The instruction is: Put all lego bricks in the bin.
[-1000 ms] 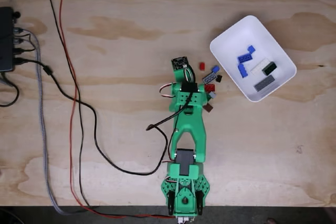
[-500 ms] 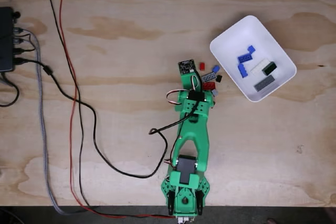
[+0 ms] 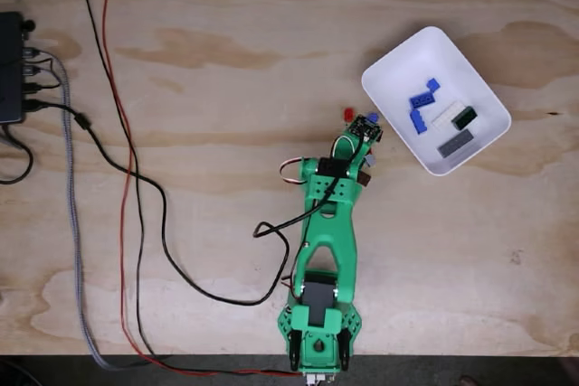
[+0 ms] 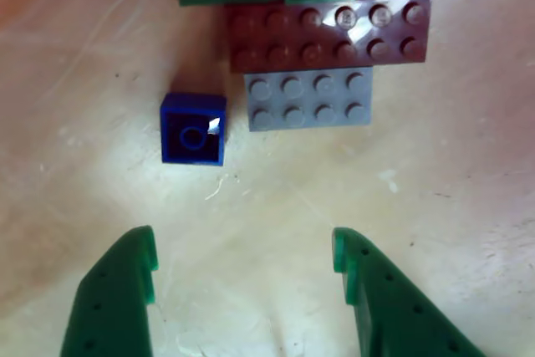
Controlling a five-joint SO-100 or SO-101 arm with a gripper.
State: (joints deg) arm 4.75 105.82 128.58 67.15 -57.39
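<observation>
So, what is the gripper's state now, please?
Gripper: open, holding nothing, fingers apart above bare table, short of the small blue brick.

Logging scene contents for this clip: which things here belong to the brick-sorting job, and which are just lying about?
Job:
- white bin, bricks already inside
- red brick on the table
- small blue brick
- grey plate
- dark red plate
- open gripper

Lying about:
- cables
- black box
</observation>
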